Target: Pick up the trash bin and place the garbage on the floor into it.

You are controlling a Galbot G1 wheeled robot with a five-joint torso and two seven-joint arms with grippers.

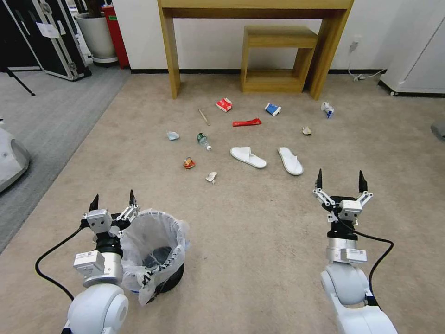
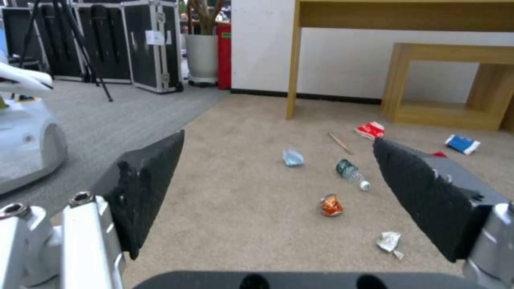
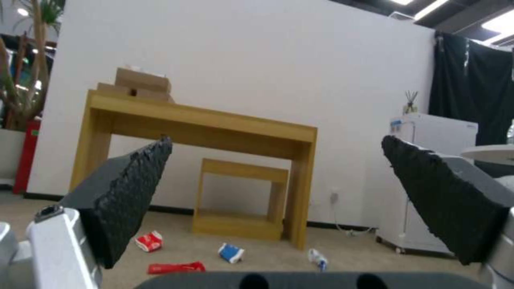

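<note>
Two grippers hang low over the beige carpet (image 1: 259,241), both with fingers spread apart and nothing between them. The left gripper (image 1: 113,200) sits just beside the trash bin (image 1: 160,260), at its left rim, where the crinkled white liner bag (image 1: 153,232) bulges over the edge; I cannot tell whether it touches the bag. The bin stands upright on the carpet, close in front of the robot. The right gripper (image 1: 340,180) is well apart from it, on the right, with bare carpet under it.

Beyond the grippers the litter lies scattered: a crumpled white paper (image 1: 211,176), a crushed red can (image 1: 188,163), a crushed bottle (image 1: 203,141), a pale blue wad (image 1: 173,135) and a wooden stick (image 1: 204,117). Two white slippers (image 1: 266,159) lie side by side near the right gripper. Farther off are a red-white carton (image 1: 224,105), a red wrapper (image 1: 246,122) and a blue-white packet (image 1: 273,109), near a wooden table (image 1: 255,9) by the wall.
</note>
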